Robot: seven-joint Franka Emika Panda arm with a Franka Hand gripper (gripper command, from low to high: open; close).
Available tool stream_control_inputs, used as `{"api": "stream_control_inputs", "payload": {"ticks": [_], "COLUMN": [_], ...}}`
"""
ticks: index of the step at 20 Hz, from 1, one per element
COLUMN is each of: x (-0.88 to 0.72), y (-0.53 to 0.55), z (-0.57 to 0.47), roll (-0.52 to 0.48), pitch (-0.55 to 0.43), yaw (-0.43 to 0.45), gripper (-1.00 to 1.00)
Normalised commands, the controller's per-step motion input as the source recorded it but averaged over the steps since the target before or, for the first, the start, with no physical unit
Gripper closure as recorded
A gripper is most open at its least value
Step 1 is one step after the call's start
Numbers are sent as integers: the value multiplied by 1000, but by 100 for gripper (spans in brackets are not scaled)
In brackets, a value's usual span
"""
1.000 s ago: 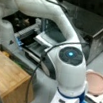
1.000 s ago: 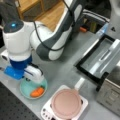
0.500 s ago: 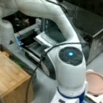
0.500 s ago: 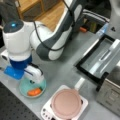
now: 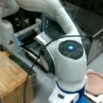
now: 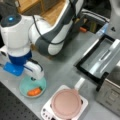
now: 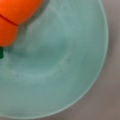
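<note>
- My fingers (image 6: 32,78) hang low over the teal plate (image 6: 23,87) at a front view's lower left; whether they are spread or pressed together I cannot tell.
- The orange carrot (image 6: 34,91) lies in that plate, toward its near rim; in the wrist view the carrot (image 7: 15,17) fills the upper left corner, on the plate (image 7: 65,75).
- Right of the plate, a pink pan (image 6: 66,103) sits on a white hotplate (image 6: 46,112).
- Farther right on the grey tabletop (image 6: 62,70), a black oven (image 6: 110,85) stands with its door open.
</note>
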Motion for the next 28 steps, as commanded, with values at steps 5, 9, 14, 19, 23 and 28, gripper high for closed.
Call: {"api": "stream_control_inputs", "payload": {"ticks": [5, 9, 14, 19, 23, 28], "x": [-544, -776, -984, -1000, -851, -443], "y": [413, 479, 569, 531, 395, 268], "z": [142, 20, 36, -17, -55, -57], "roll": [-35, -111, -182, -251, -268, -204], "pitch": [33, -62, -136, -205, -222, -224], "yaw": [-161, -156, -137, -114, -65, -28], "gripper": [-100, -100, -100, -100, -100, -100]}}
